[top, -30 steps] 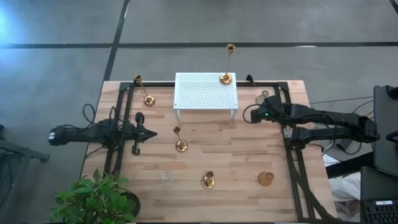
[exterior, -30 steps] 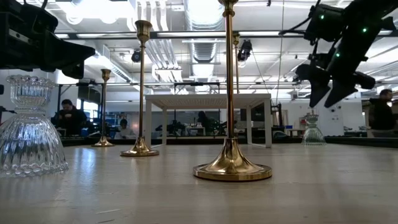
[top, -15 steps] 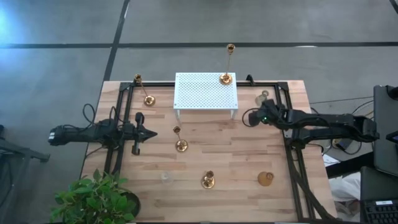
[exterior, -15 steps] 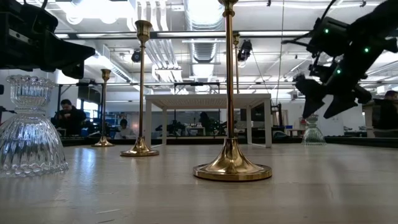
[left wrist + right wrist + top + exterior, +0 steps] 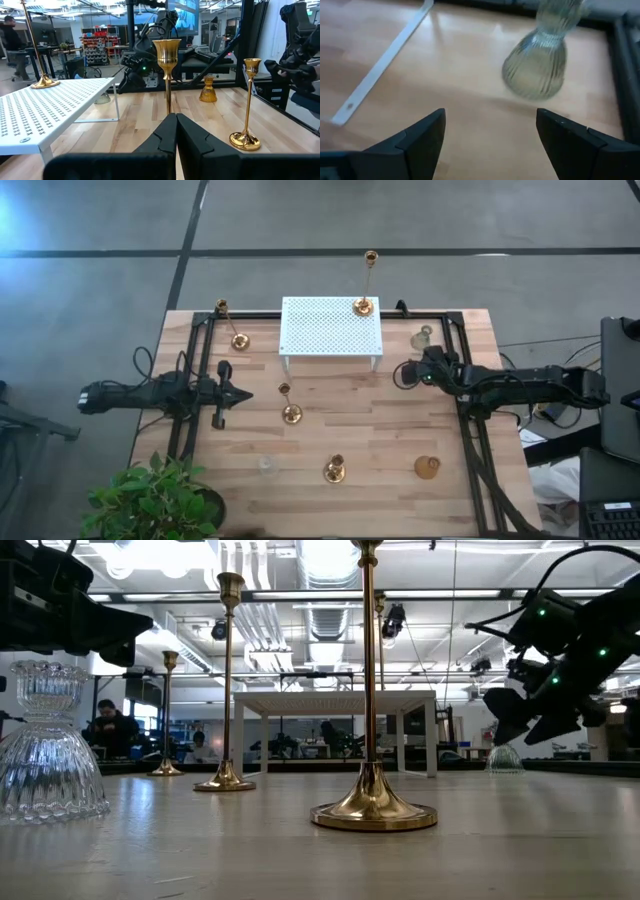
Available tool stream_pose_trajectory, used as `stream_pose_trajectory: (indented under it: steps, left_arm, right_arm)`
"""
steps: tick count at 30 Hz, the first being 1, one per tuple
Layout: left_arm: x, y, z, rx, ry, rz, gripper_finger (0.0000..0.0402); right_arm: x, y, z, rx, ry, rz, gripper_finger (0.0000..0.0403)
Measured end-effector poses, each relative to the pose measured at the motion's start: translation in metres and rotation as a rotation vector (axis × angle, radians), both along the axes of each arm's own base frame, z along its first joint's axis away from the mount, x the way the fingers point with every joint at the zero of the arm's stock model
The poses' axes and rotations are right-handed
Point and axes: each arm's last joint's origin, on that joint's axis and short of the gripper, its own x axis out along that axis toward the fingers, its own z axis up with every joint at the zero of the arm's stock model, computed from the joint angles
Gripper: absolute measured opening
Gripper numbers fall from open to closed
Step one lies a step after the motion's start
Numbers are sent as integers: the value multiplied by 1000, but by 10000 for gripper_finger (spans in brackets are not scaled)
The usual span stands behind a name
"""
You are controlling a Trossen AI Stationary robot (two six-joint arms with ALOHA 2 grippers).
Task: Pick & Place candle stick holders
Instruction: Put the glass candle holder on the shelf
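Brass holders (image 5: 291,414) four, glass holders (image 5: 421,338) three; right hand (image 5: 408,370) spread, left hand (image 5: 238,393) pressed together

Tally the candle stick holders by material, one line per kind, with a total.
Brass holders: 4, three on the table and one on the white rack
Amber squat holder: 1
Clear glass holders: 2
Total: 7

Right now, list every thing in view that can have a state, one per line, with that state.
Left hand: shut, empty, hovering left of centre.
Right hand: open, empty, low beside the far glass holder.
Far glass holder: upright on the table, ungripped.
Near glass holder: upright, untouched.
Tall brass holder: upright on the white rack.
Other brass holders on the table: upright.
Amber holder: standing on the table.
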Motion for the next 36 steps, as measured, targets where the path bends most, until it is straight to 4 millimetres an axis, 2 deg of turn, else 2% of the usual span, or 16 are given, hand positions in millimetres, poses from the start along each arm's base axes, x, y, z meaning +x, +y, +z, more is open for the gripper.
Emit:
stream_pose_trajectory:
  steps: [5, 15, 24, 31, 36]
  left_arm:
    - [0, 0, 0, 0, 0, 0, 14]
    - [0, 0, 0, 0, 0, 0, 14]
    - [0, 0, 0, 0, 0, 0, 14]
    - [0, 0, 0, 0, 0, 0, 14]
    - [0, 0, 0, 0, 0, 0, 14]
  right_arm:
    - [-2, -6, 3, -132, 37, -73, 293]
    - [1, -27, 1, -153, 33, -108, 311]
    - [7, -47, -9, -176, 33, -176, 321]
    - [19, -61, -8, -171, 69, -172, 295]
    - [28, -70, -3, -179, 161, -151, 249]
